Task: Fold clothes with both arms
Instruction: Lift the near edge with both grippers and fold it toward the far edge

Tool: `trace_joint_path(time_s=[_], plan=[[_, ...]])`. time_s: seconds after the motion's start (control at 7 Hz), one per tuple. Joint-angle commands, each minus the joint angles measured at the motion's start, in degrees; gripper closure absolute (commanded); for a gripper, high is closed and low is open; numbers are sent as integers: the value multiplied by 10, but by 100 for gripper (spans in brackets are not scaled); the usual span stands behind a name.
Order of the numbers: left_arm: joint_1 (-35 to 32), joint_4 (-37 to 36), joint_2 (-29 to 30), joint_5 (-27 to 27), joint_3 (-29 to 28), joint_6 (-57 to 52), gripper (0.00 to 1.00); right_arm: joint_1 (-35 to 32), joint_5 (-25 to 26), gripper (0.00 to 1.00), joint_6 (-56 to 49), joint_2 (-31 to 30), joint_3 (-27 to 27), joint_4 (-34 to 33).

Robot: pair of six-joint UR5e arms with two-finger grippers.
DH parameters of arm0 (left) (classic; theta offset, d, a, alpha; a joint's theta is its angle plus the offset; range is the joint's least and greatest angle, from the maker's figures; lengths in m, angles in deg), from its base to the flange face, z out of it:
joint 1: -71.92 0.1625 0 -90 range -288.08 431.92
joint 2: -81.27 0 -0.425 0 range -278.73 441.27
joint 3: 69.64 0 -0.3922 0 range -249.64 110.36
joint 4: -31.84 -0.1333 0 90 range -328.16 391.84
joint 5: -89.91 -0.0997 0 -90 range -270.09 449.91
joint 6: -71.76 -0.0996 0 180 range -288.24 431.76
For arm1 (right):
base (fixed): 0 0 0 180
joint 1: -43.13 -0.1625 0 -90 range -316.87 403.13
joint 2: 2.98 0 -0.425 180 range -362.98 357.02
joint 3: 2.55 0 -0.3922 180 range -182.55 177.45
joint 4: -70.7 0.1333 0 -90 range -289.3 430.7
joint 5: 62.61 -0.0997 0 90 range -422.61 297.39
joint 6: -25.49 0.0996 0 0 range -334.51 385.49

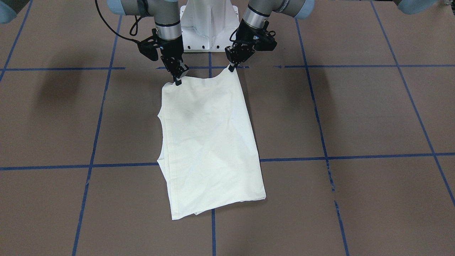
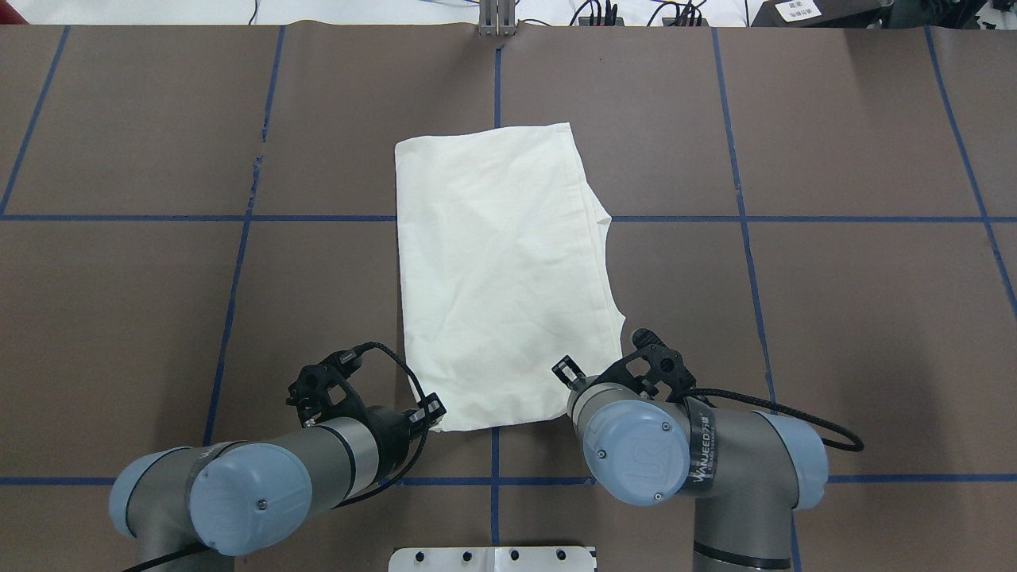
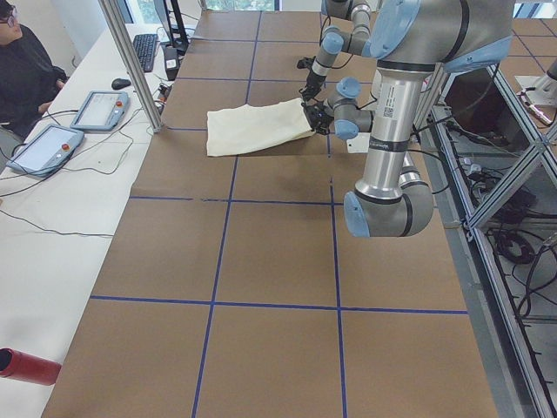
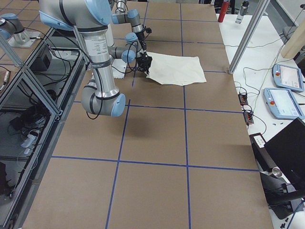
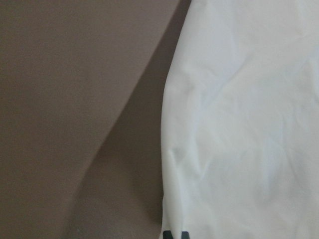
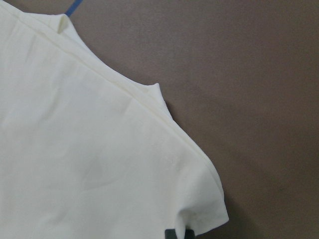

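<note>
The clothes are one cream shirt (image 1: 209, 142), folded into a long rectangle with its plain side up, on the brown table (image 1: 355, 113); no print shows. My left gripper (image 1: 232, 68) is shut on the near corner of the shirt (image 2: 500, 270) on the robot's left. My right gripper (image 1: 177, 83) is shut on the other near corner. Both corners are drawn up slightly toward the fingertips. The far end lies flat. In the left wrist view the shirt (image 5: 244, 124) fills the right half. The shirt's layered edge (image 6: 84, 164) runs diagonally through the right wrist view.
Blue tape lines (image 1: 355, 156) divide the table into squares. The white pedestal base (image 1: 209, 25) stands just behind the grippers. A seated person (image 3: 26, 70) and control tablets (image 3: 100, 109) are at the side bench. A red bottle (image 3: 26, 366) stands at the table's edge.
</note>
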Motion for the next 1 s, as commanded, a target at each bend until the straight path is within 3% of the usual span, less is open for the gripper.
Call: trace_joint_path(time_s=[0.0,0.14,0.29,0.71,0.86], plan=[[0,-170,4,43,165,-14,100,25,-3,100,1,2,-142,-121],[0,-236,6,60,229,-13,100,49,-3,100,2,3,-216,-189],[3,-251,6,63,233,-14,100,53,-2,100,3,10,-217,-203],[-47,-250,33,62,155,-75,100,9,4,100,-24,67,-111,-187],[-83,-249,53,64,108,-112,100,-23,1,100,-45,73,-62,-140]])
